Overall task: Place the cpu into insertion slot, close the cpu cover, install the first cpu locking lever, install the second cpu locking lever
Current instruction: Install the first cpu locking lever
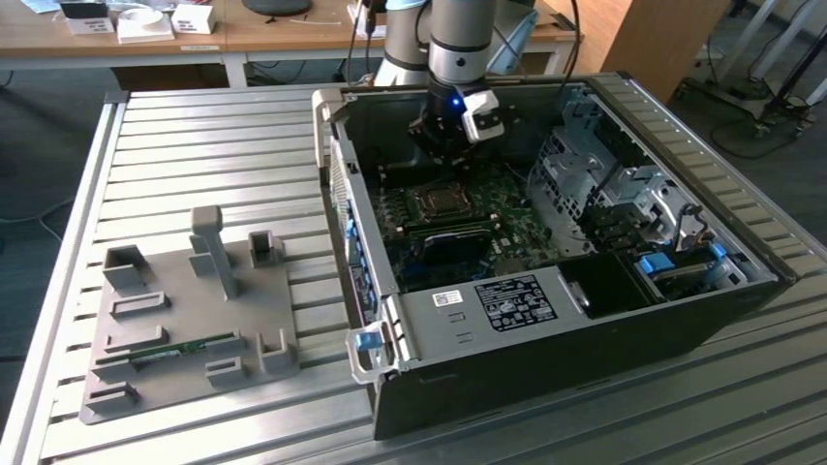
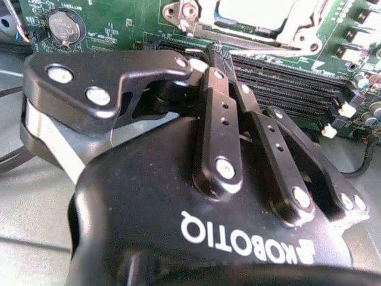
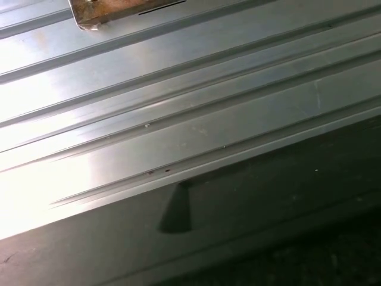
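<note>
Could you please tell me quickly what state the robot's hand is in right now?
Hand: closed, over the motherboard near the memory slots; I can see nothing held in it.

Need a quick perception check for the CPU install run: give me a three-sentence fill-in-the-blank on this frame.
1. In the exterior view the gripper hangs inside the open computer case, above the ____ motherboard.
2. The grey fixture tray lies on the table to the exterior view's ____ of the case.
3. In the second wrist view a round coin cell sits on the motherboard, and the fingers are ____.

Missing words: green; left; shut.
</note>
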Controlling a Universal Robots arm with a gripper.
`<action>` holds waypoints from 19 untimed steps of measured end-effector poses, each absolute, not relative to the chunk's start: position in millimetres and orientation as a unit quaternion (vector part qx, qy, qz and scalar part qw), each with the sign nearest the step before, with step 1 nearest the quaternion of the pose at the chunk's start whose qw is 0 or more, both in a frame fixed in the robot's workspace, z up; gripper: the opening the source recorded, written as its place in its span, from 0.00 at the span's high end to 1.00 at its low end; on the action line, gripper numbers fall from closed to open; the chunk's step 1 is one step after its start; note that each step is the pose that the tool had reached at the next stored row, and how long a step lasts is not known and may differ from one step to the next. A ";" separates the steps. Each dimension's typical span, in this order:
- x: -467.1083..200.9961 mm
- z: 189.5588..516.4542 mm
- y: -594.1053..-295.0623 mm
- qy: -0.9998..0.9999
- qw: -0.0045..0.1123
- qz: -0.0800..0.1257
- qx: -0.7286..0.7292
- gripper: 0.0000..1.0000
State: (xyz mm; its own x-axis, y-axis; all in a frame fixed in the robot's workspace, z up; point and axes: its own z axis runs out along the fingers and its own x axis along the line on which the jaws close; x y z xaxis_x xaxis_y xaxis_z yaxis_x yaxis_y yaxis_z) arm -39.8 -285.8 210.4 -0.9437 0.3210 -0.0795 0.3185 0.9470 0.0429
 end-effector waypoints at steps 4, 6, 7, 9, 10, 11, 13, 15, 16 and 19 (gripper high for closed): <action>-39.7 211.6 -285.8 0.986 0.043 0.015 0.162 0.89; -39.8 211.6 -285.9 0.986 0.043 0.015 0.162 0.89; -39.8 211.7 -285.9 0.986 0.043 0.015 0.162 0.89; -39.8 211.7 -285.9 0.986 0.043 0.015 0.162 0.89; -39.9 211.7 -285.9 0.986 0.043 0.015 0.162 0.89; -40.2 211.7 -285.9 0.986 0.043 0.015 0.162 0.89; -40.7 211.6 -285.8 0.986 0.043 0.016 0.162 0.89; -42.1 211.6 -285.9 0.986 0.043 0.016 0.162 0.89; -42.9 211.6 -285.8 0.986 0.043 0.016 0.162 0.89; -43.4 211.6 -286.3 0.986 0.043 0.017 0.162 0.89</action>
